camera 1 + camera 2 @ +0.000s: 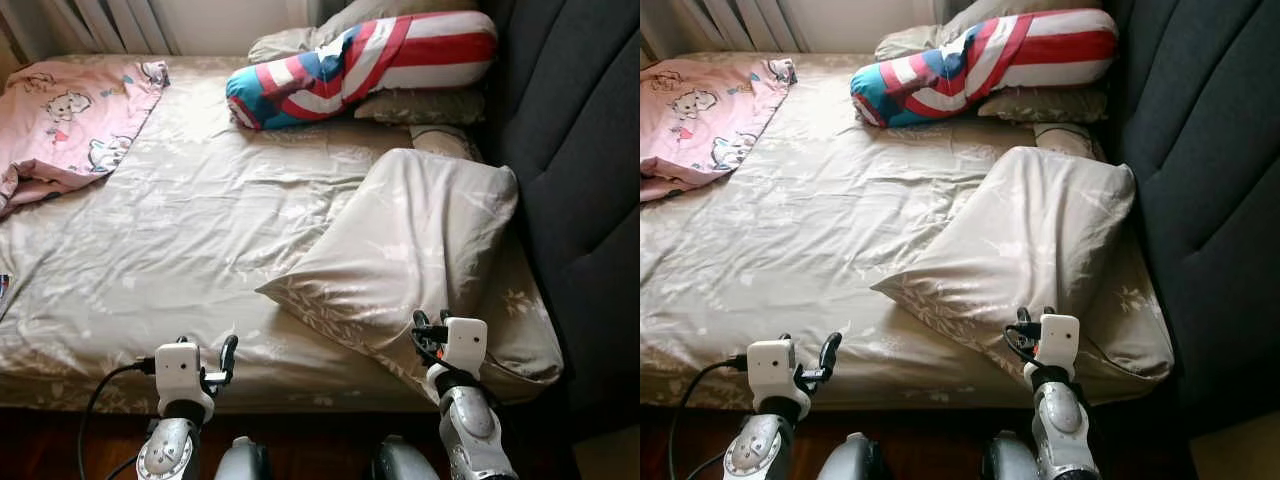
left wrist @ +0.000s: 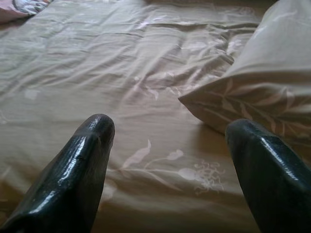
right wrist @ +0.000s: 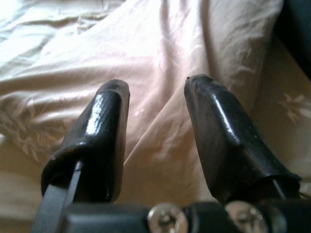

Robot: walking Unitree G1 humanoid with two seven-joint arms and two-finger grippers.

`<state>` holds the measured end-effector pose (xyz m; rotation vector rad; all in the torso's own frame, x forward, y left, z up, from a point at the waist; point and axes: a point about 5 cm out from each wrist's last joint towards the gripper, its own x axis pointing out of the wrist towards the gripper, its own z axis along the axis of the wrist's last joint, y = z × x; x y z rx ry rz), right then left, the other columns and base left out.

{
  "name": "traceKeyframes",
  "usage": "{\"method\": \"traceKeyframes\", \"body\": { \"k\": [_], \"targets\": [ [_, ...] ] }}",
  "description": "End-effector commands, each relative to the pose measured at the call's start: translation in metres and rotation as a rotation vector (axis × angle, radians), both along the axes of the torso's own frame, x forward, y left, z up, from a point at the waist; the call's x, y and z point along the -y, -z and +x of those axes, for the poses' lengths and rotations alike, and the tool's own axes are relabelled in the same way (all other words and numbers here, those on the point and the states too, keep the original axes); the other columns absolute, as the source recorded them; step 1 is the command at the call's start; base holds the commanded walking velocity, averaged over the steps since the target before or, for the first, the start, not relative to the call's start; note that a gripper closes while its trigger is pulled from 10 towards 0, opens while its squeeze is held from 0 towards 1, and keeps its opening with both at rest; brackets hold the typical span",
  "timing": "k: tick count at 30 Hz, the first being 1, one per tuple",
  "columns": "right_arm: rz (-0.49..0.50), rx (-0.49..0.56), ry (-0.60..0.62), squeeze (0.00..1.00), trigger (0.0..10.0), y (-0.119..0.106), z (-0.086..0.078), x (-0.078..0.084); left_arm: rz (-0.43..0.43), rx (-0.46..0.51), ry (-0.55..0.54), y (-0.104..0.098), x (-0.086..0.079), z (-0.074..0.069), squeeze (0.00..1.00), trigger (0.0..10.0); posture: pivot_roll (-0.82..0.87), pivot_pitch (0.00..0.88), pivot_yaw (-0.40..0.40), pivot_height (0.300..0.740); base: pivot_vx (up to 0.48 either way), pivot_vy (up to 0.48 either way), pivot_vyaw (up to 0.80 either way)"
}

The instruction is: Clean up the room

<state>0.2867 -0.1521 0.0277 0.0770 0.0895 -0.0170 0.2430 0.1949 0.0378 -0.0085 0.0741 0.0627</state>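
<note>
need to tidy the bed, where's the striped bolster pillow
In the left eye view the striped bolster pillow lies at the bed's far right, atop beige pillows, beside the dark headboard.

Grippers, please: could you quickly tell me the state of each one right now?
Left gripper: open, holding nothing, over the bedsheet.
Right gripper: open, holding nothing, above the beige pillow.
</note>
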Motion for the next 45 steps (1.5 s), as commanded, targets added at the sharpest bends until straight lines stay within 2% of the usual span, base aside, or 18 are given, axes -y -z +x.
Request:
{"method": "traceKeyframes", "body": {
  "k": [1,28,45],
  "targets": [
    [-0.004,0.006,-0.001,0.0,10.0,0.0,-0.003,-0.001,-0.008,-0.019,0.003,0.004,0.0,-0.004,0.0,10.0,-0.1,0.127,0.017,0.638,0.0,0.0,0.0],
    [0.005,0.05,-0.006,0.0,10.0,-0.012,0.001,-0.005,0.004,-0.023,-0.002,0.002,-0.002,-0.003,0.0,10.0,-0.09,0.143,0.015,0.638,0.0,0.0,0.0],
    [-0.004,0.099,-0.028,0.0,10.0,-0.025,0.01,-0.005,0.008,-0.021,-0.008,0.002,-0.003,-0.002,0.0,10.0,-0.09,0.148,0.015,0.638,0.265,0.0,0.0]
  ]
}}
